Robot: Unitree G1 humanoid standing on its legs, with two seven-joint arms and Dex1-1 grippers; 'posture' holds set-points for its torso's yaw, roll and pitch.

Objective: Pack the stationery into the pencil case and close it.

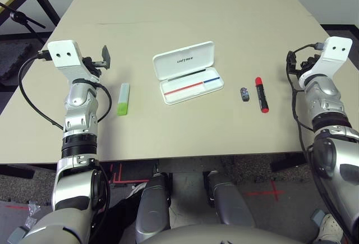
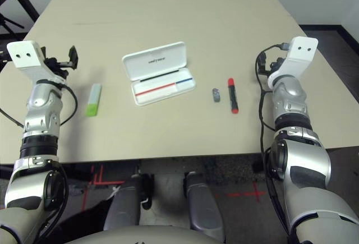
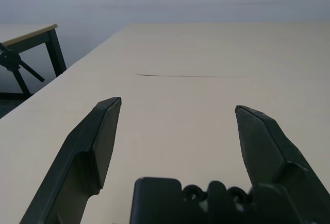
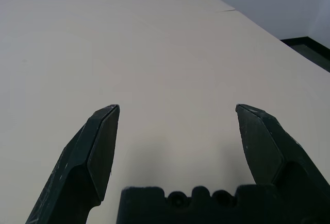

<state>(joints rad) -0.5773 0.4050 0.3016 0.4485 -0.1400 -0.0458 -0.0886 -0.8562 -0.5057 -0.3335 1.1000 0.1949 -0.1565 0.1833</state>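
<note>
Left tool (image 3: pixel 175 131) and right tool (image 4: pixel 175 131) gape wide, empty. Case (image 1: pixel 188 73) lies open mid-surface; bar (image 1: pixel 123 99) to its left, grey piece (image 1: pixel 244 94) and marker (image 1: pixel 261 94) right. None of the loose items packed yet.

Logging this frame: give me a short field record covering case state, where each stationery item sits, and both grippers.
pencil case: open, lid up, mid-table, a red-and-blue pencil inside
green-and-white bar: flat on the table, on the case's left side, apart from it
dark grey piece: on the table on the case's right side
red marker: lying just right of the grey piece, black cap toward the far end
left gripper: open, holding nothing, raised near the bar
right gripper: open, holding nothing, beyond the marker
packed so far: none of the loose items
</note>
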